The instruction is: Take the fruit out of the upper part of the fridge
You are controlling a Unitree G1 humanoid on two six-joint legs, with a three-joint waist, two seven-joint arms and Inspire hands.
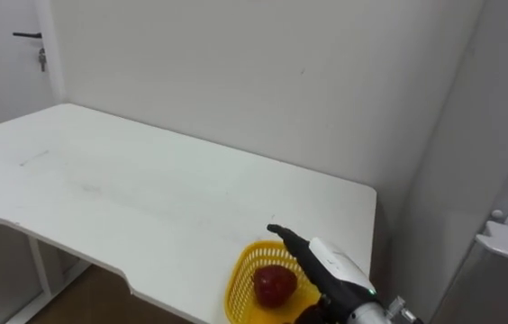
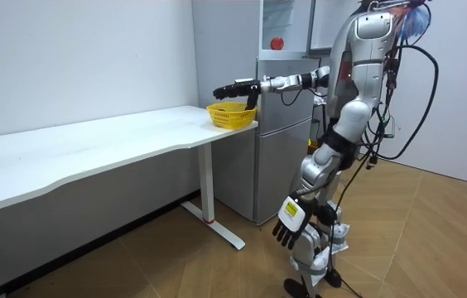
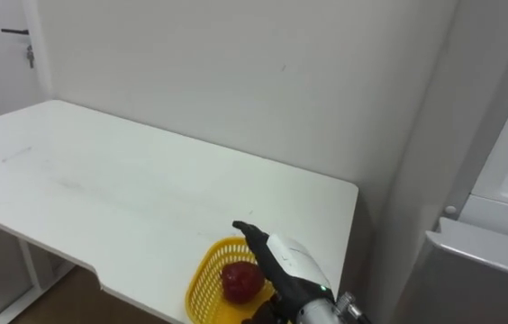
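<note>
The apple (image 1: 274,284) lies in the basket (image 1: 236,281) at the surface's (image 1: 146,198) corner beside the fridge (image 2: 283,124). The right hand (image 1: 331,263) hovers above it, fingers straight, seemingly released. The left hand (image 2: 287,225) hangs relaxed. It should lift straight up, clear of the rim.

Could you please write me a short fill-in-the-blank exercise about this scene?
1. The red fruit lies in a ____ basket.
2. The table under the basket is ____.
3. The ____ robot hand hovers over the basket.
Missing words: yellow; white; right.
</note>
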